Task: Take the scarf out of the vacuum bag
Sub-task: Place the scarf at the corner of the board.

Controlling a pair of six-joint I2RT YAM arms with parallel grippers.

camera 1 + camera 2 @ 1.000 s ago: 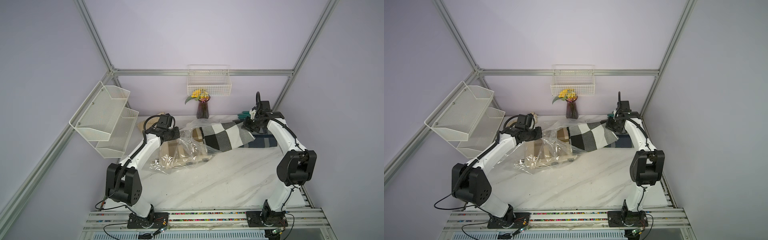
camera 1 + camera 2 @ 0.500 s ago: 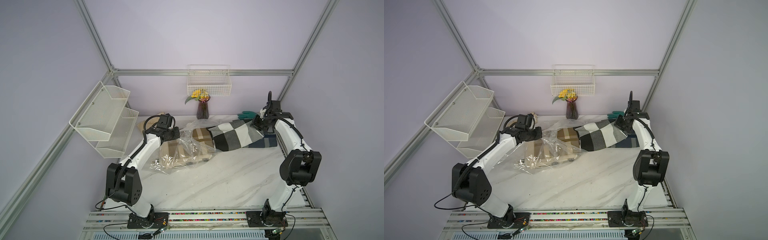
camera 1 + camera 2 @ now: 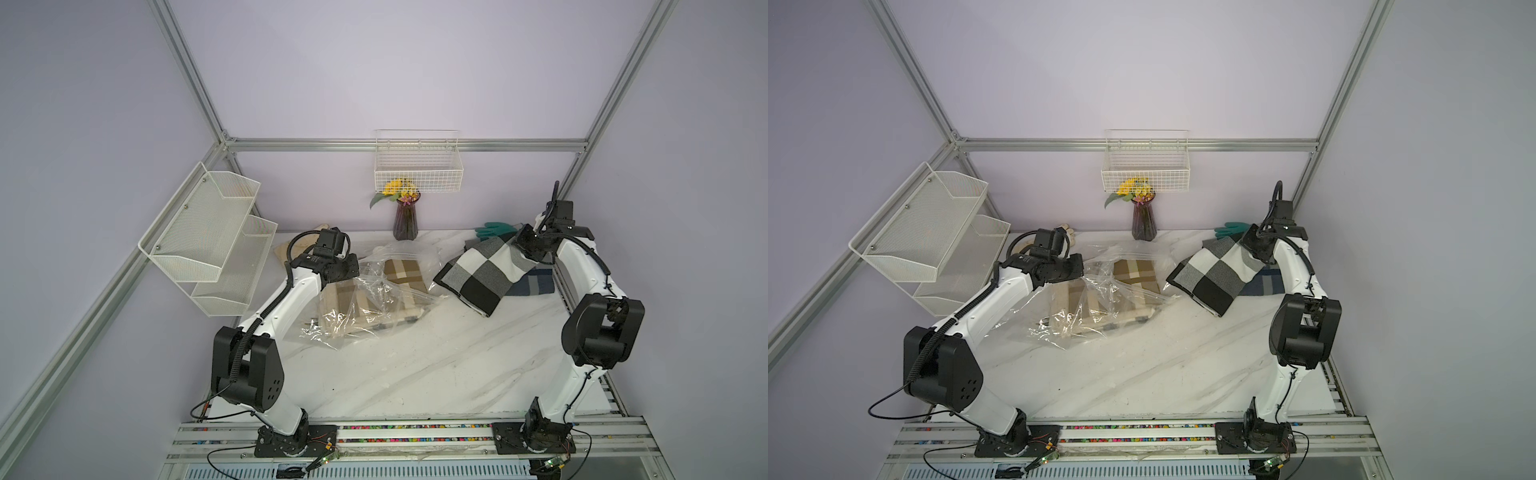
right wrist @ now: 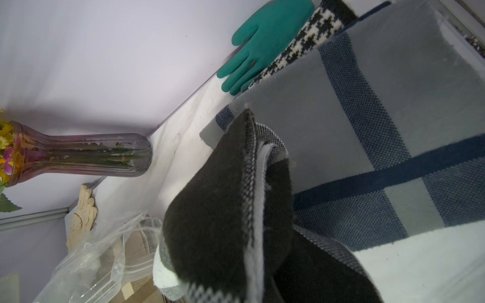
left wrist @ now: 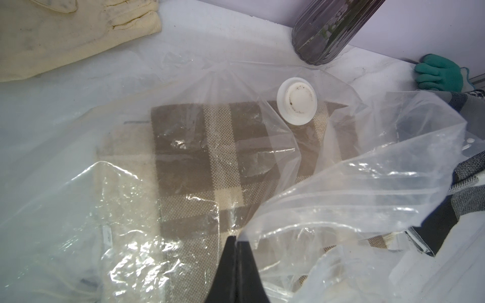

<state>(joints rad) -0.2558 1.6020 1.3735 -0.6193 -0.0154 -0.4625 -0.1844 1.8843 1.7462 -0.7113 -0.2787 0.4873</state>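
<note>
The clear, crinkly vacuum bag (image 3: 374, 299) (image 3: 1100, 301) lies left of the table's middle, and its white valve cap (image 5: 297, 101) faces up. Folded tan plaid cloth (image 5: 210, 147) lies inside it. My left gripper (image 3: 353, 266) (image 3: 1077, 266) (image 5: 236, 240) is shut on a fold of the bag's plastic. The black, white and grey checked scarf (image 3: 482, 270) (image 3: 1217, 270) (image 4: 223, 210) hangs outside the bag at the right rear. My right gripper (image 3: 525, 245) (image 3: 1252, 243) is shut on its upper end. The cloth hides that gripper's fingers in the right wrist view.
A purple vase (image 3: 405, 220) with flowers stands at the back wall. A green glove (image 3: 494, 230) and a folded blue-grey plaid cloth (image 3: 532, 282) lie under the right arm. A cream glove (image 5: 65, 26) lies behind the left arm. Mesh shelves (image 3: 208, 237) hang on the left.
My right gripper has moved right and back with the checked scarf, drawing it fully clear of the bag's mouth. The left gripper has kept its hold in place.
</note>
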